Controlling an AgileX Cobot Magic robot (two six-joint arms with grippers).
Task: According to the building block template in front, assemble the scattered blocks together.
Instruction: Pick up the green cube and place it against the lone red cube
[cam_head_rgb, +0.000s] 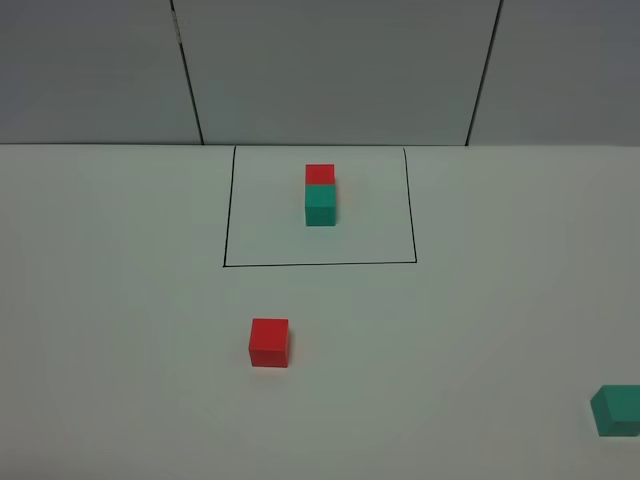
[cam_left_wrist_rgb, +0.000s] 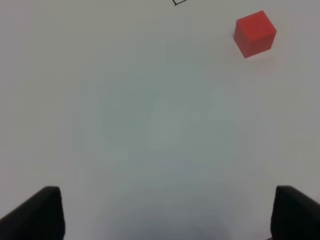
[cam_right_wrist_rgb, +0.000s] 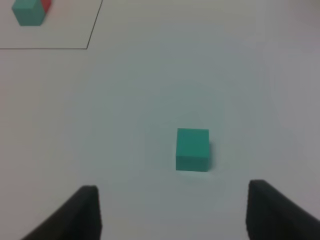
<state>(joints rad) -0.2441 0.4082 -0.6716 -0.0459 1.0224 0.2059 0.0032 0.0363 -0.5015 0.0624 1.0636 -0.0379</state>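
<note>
The building block template (cam_head_rgb: 320, 195) is a red cube joined to a teal cube inside a black-lined rectangle at the back middle of the white table. A loose red block (cam_head_rgb: 269, 343) sits in front of the rectangle, left of centre. A loose teal block (cam_head_rgb: 617, 410) lies at the right edge of the high view. No arm shows in the high view. My left gripper (cam_left_wrist_rgb: 165, 212) is open over bare table, with the red block (cam_left_wrist_rgb: 255, 33) well ahead of it. My right gripper (cam_right_wrist_rgb: 172, 210) is open, with the teal block (cam_right_wrist_rgb: 192, 149) just ahead of its fingers.
A grey panelled wall (cam_head_rgb: 320, 70) stands behind the table's far edge. The template (cam_right_wrist_rgb: 31, 11) and a corner of its black outline (cam_right_wrist_rgb: 89, 46) show far off in the right wrist view.
</note>
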